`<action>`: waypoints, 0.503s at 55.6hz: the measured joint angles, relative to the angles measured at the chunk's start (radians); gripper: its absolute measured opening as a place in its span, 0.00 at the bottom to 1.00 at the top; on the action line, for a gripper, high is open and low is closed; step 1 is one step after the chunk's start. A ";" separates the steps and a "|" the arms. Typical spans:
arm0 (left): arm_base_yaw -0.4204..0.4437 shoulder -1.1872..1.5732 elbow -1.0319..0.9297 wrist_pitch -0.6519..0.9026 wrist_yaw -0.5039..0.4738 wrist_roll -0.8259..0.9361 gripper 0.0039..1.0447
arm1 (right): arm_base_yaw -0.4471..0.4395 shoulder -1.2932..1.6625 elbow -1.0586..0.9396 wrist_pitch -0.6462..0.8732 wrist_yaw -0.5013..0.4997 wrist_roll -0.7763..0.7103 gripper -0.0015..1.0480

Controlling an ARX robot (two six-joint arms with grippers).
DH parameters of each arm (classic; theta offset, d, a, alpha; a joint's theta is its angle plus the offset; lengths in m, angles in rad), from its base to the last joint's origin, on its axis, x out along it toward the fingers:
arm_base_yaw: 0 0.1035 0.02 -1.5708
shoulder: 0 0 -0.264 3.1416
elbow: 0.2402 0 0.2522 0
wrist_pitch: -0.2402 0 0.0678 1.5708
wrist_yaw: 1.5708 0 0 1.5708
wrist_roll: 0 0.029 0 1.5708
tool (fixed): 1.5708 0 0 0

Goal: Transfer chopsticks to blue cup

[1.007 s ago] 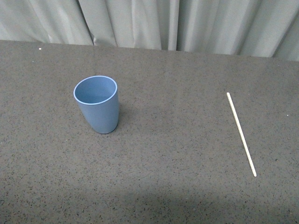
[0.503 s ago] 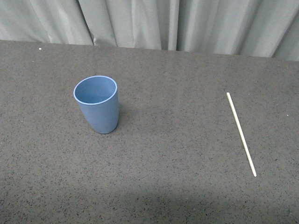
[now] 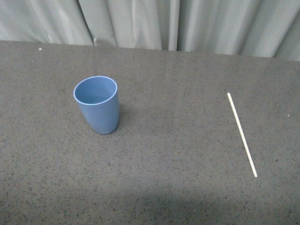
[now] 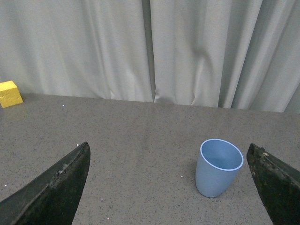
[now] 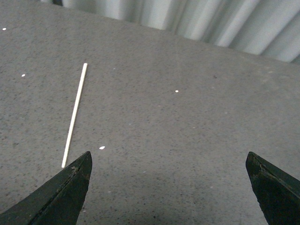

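Observation:
The blue cup [image 3: 97, 104] stands upright and empty on the dark speckled table, left of centre in the front view. It also shows in the left wrist view [image 4: 218, 167], between the open fingers of my left gripper [image 4: 168, 159] and close to one of them. The chopstick [image 3: 242, 134], a thin cream-white stick, lies flat on the table at the right. In the right wrist view the chopstick [image 5: 75, 114] lies just off one fingertip of my open, empty right gripper [image 5: 168, 159]. Neither arm shows in the front view.
Grey curtains [image 3: 154, 23] hang behind the table's far edge. A yellow block [image 4: 10, 93] sits at the far edge of the table in the left wrist view. Small white specks [image 5: 101, 148] dot the surface near the chopstick.

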 joint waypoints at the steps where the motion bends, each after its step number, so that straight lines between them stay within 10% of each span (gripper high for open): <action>1: 0.000 0.000 0.000 0.000 0.000 0.000 0.94 | -0.002 0.020 0.004 0.010 -0.006 0.000 0.91; 28: 0.000 0.000 0.000 0.000 0.000 0.000 0.94 | 0.031 0.961 0.341 0.240 -0.182 0.174 0.91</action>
